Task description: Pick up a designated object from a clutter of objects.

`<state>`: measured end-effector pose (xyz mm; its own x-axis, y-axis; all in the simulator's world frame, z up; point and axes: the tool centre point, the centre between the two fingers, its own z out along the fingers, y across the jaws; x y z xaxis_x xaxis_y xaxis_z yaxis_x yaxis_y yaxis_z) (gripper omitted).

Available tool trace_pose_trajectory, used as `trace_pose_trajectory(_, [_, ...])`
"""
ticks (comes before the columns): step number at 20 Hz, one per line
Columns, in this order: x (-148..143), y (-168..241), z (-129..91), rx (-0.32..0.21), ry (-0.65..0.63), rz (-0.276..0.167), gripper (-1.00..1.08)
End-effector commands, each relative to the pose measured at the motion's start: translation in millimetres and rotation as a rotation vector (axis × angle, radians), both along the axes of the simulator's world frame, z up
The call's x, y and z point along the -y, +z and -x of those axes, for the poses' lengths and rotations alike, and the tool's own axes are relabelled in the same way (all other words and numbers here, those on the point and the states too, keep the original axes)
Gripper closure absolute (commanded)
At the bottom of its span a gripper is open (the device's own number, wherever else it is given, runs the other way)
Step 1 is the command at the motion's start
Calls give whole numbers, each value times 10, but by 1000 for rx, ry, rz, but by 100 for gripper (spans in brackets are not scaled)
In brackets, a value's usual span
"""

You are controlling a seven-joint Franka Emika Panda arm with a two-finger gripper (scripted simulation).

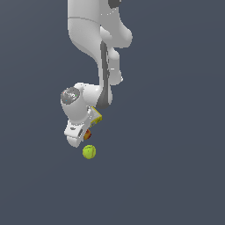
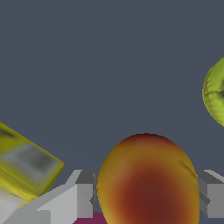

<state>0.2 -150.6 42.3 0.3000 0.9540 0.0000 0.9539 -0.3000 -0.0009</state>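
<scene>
The peach-like fruit (image 2: 148,183) sits between the two fingers (image 2: 74,199) of our claw (image 2: 146,197) in the wrist view, red-orange at the core and yellowing toward the edges. One grey pad stands on each flank of it. We cannot tell whether the pads are pressing on its skin or just beside it, so we cannot tell whether it is gripped.

We judge it light and fairly firm, though a smooth round skin can roll or squirt out under a pinch. The widest girth, taken squarely across the middle, looks like the sound place to hold it.

In the exterior view the fruit (image 1: 87,134) shows only as a red sliver under the white hand, at about five o'clock from the wrist joint. The yellow-green ball (image 1: 89,152) lies near it, at six o'clock on the grey counter (image 1: 176,176) and apart from it. The yellow-and-grey box (image 1: 97,117) peeks out at about one o'clock from the fruit, mostly covered by the arm.

The wrist view cuts off the box and the ball at its edges. A strip of pink (image 2: 89,218) below the fruit is too small to name.
</scene>
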Motion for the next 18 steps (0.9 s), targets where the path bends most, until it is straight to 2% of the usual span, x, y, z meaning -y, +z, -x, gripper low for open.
trace_pose_trajectory(1, [-16,77,26,2,0,1,108])
trace_pose_trajectory(8, [-97,410,181,2,0,1,108])
trace_pose_trajectory(18, [-271,1134,514,2,0,1,108])
